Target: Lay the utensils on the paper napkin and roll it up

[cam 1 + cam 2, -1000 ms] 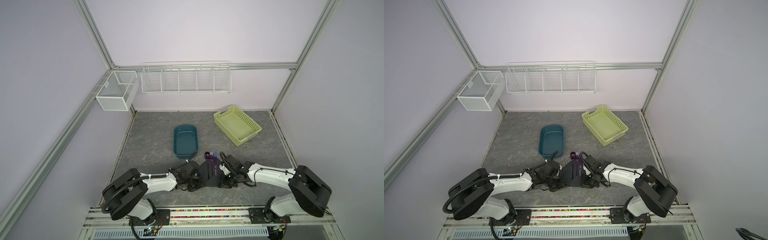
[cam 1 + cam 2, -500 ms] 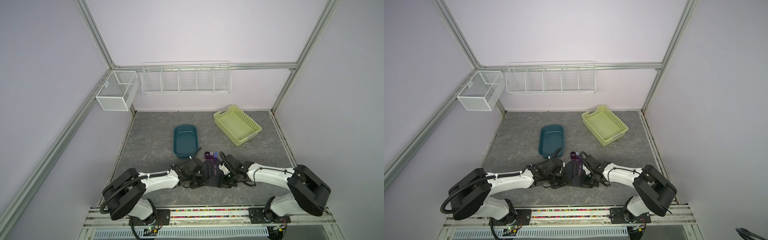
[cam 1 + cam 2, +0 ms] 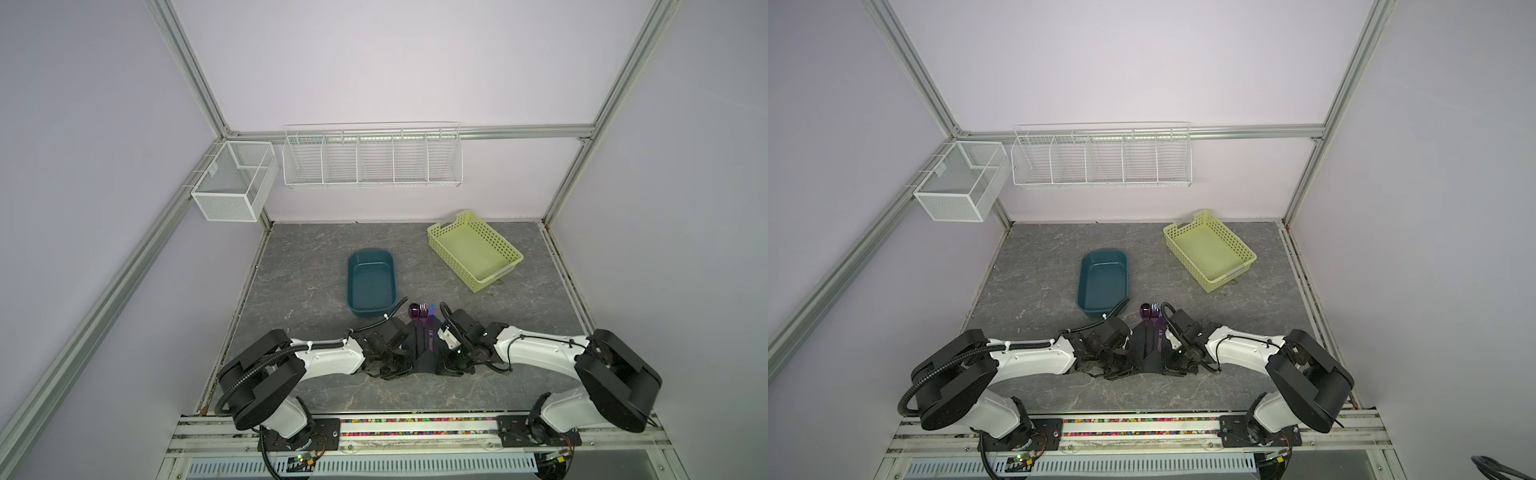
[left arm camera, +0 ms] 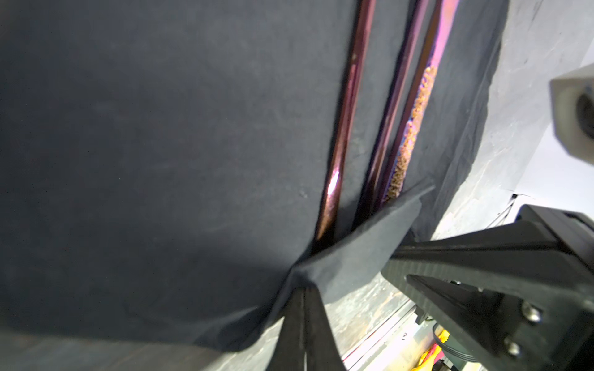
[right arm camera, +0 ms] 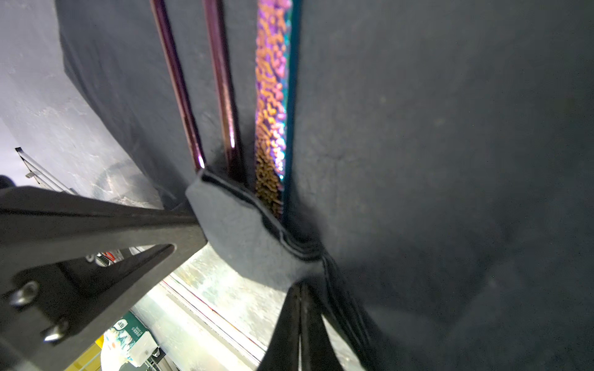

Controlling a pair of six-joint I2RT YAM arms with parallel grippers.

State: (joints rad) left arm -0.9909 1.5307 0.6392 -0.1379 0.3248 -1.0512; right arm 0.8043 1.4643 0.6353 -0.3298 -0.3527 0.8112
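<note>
While clamped on the limp napkin [image 4: 160, 144] at its bench-front edge with left claw [image 4: 303, 292] and right claw [image 5: 300, 287], roll over stiff, likely slippery utensils [image 5: 226, 96].

3 utensils [image 5: 224, 90] on 1 blk napkin [image 5: 434, 128], nr surface [image 3: 311, 266] front edge. 1 teal tub [image 3: 371, 286] mid-surface, 1 yel-grn basket [image 3: 476, 249] twd back R corner. Also 1 wire rack [image 3: 372, 160], 1 mesh bin [image 3: 232, 183].

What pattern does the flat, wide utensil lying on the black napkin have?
The flat, wide utensil: pebbled iridescent purple-orange, with a teal edge; clearest in the right wrist view.
</note>
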